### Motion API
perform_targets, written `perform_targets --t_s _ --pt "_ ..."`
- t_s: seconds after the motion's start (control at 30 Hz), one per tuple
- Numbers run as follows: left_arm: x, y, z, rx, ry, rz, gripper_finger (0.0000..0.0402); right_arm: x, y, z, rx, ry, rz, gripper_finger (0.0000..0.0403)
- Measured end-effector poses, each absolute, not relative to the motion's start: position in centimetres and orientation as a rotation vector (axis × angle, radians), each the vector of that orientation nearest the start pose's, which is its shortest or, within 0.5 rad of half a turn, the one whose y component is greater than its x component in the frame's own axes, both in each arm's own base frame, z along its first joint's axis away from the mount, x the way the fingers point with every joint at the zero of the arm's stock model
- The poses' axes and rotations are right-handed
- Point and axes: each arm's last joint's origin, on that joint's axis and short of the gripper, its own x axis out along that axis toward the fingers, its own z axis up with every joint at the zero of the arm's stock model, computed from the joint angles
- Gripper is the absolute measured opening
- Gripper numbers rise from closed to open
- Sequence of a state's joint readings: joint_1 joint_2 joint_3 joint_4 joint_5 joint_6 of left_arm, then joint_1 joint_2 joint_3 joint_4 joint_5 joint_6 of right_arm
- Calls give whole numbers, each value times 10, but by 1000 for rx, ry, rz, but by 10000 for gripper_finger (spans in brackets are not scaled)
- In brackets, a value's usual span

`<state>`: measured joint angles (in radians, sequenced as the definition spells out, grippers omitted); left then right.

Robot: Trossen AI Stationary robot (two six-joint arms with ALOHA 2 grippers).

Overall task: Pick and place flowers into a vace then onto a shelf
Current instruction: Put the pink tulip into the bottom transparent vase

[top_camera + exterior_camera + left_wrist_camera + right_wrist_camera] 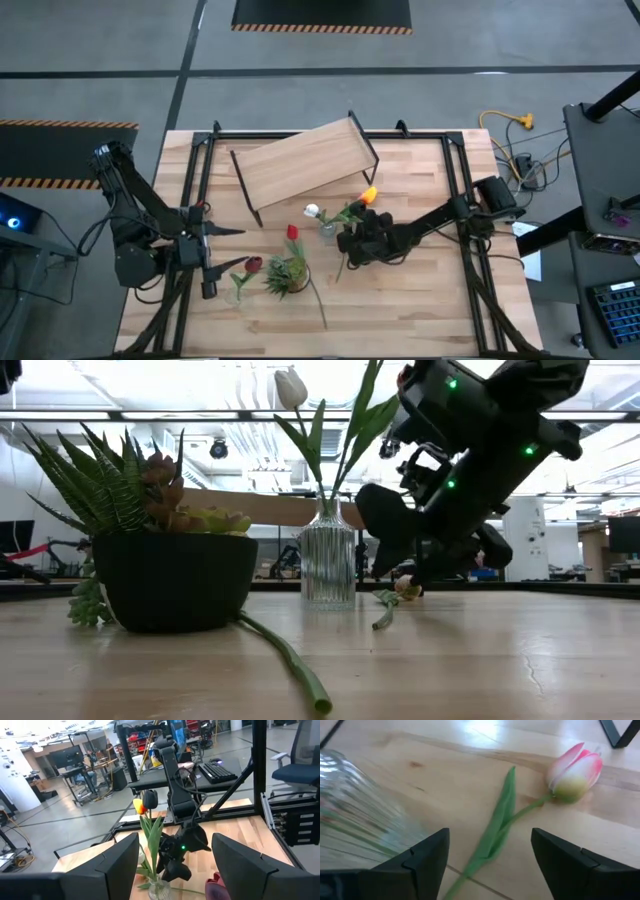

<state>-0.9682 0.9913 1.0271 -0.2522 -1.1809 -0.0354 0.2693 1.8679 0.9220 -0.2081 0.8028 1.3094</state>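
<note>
A clear ribbed glass vase [327, 228] [328, 565] stands on the table with a white tulip [290, 388] and an orange-yellow tulip [368, 195] [141, 806] in it. A pink tulip [572, 770] lies flat on the table beside the vase [355, 815]. My right gripper [345, 250] [490, 835] hovers low over its stem and leaf [497, 825], open, a finger on either side. A red tulip [292, 232] also lies on the table, and a maroon one [253, 265] stands in a glass vase of its own. My left gripper [232, 248] [175, 840] waits open to the left. The shelf [305, 165] stands at the far side.
A dark pot with a spiky green plant [288, 275] [175, 580] stands near the middle, the red tulip's long stem [290, 660] running past it toward the near edge. A black frame [470, 240] edges the table. The tabletop shows bare at the near right [420, 310].
</note>
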Motion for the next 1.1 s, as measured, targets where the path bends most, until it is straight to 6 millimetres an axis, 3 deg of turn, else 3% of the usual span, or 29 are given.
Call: perform_targets --t_s 0.2,0.5,1.1 --pt "133 -146 376 157 102 213 234 320 61 112 609 490 -1007 299" --pt "133 -146 376 156 101 214 234 321 46 109 672 550 -1015 300" --pt "133 -146 376 155 100 214 234 318 29 103 732 697 -989 235"
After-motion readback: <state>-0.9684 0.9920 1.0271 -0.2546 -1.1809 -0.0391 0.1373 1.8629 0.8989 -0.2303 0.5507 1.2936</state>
